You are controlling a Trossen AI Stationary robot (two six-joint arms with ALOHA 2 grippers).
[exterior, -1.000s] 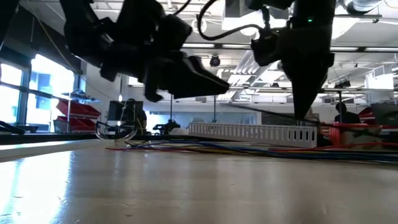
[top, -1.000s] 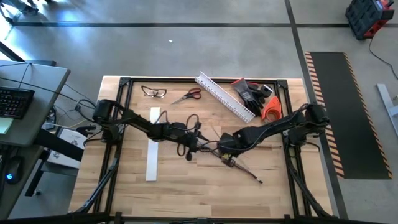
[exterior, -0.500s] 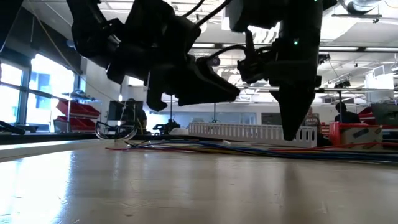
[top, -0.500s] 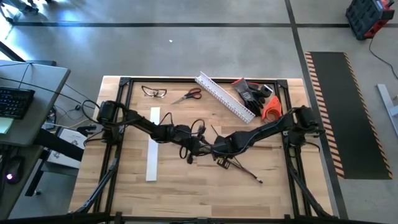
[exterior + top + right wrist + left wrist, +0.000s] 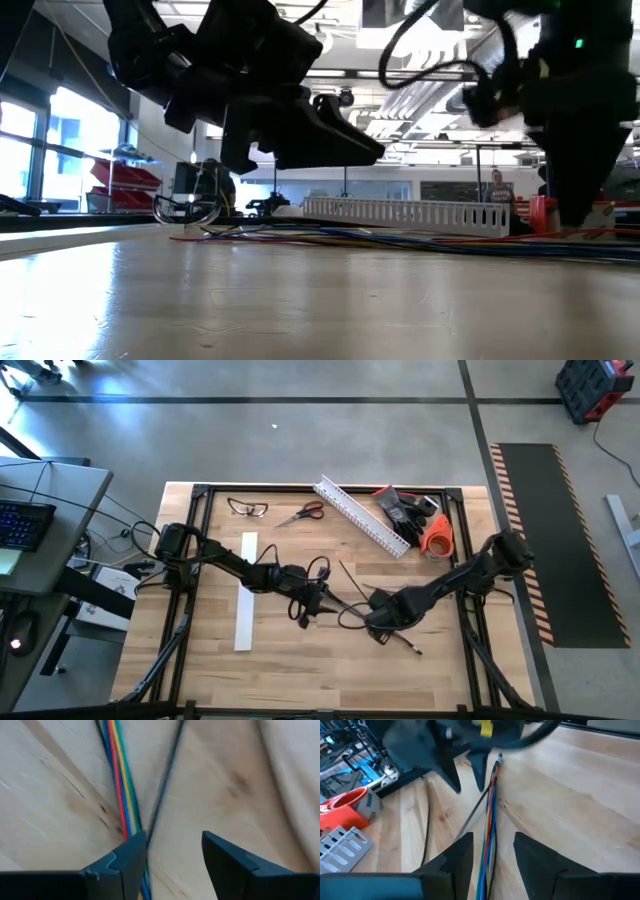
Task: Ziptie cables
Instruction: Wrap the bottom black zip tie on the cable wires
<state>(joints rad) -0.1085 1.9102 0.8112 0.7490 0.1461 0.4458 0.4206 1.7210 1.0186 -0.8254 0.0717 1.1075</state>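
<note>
Wooden table (image 5: 300,670) inside a black frame, grey concrete floor around it. Along the far edge sit safety glasses (image 5: 247,508), red-handled scissors (image 5: 302,513), a white slotted channel (image 5: 360,514), black gloves (image 5: 404,507) and an orange tape roll (image 5: 437,536). A white flat strip (image 5: 245,592) lies toward the table's left side.

The cables (image 5: 489,822), a flat run of blue, red, yellow and green wires, lie on the wood near the table's middle, running toward the near right part; in the low view they stretch along the surface (image 5: 400,240). A thin dark ziptie (image 5: 167,775) lies just beside them, crossing at a shallow angle.

Left gripper (image 5: 491,851) hovers over the cables near the middle, fingers apart, wires passing between them with nothing clamped. Right gripper (image 5: 172,851) sits low over the same bundle, toward the near right, fingers apart; the cables run under one finger and the ziptie runs into the gap, whether touching cannot be told. The left wrist view shows the right gripper's dark fingers (image 5: 451,772) pointing down at the bundle's far end.
</note>
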